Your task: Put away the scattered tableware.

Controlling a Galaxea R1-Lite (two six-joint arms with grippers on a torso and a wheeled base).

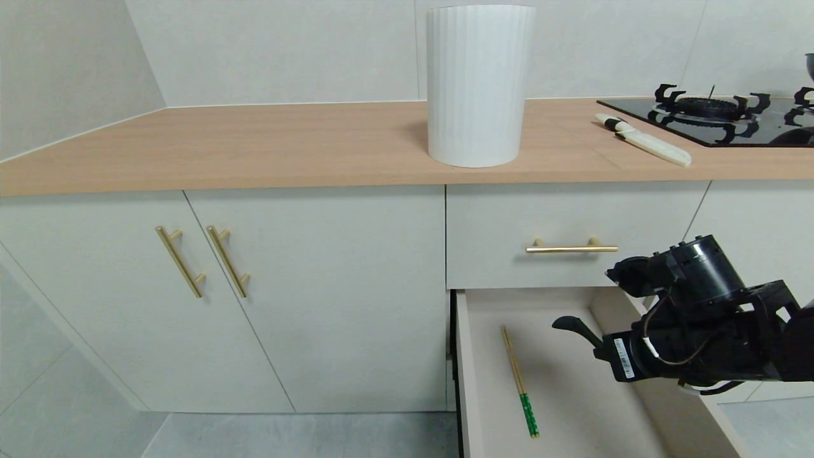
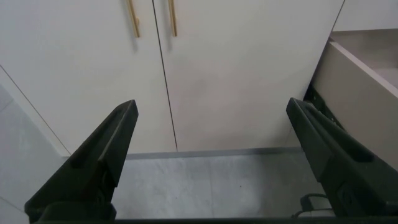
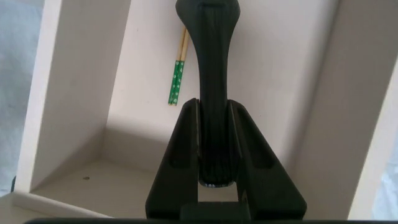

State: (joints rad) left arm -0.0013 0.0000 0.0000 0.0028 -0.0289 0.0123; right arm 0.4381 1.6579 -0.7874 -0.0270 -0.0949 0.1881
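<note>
A pair of wooden chopsticks (image 1: 520,381) with green ends lies on the floor of the open lower drawer (image 1: 459,356). My right gripper (image 1: 604,350) hangs over the drawer's right half, shut on a slim black utensil (image 1: 572,327) whose free end points toward the chopsticks. In the right wrist view the black utensil (image 3: 211,62) runs out from between the fingers (image 3: 180,143) of my right gripper (image 3: 214,143), with the chopsticks (image 3: 178,74) just beside its far end. A white-bladed knife (image 1: 642,140) lies on the counter near the hob. My left gripper (image 2: 211,112) is open and empty, low in front of the cabinet doors.
A tall white ribbed container (image 1: 477,83) stands on the wooden counter. A black gas hob (image 1: 712,114) is at the back right. Above the open drawer is a shut drawer with a gold handle (image 1: 571,248). Two cabinet doors (image 1: 254,286) lie to the left.
</note>
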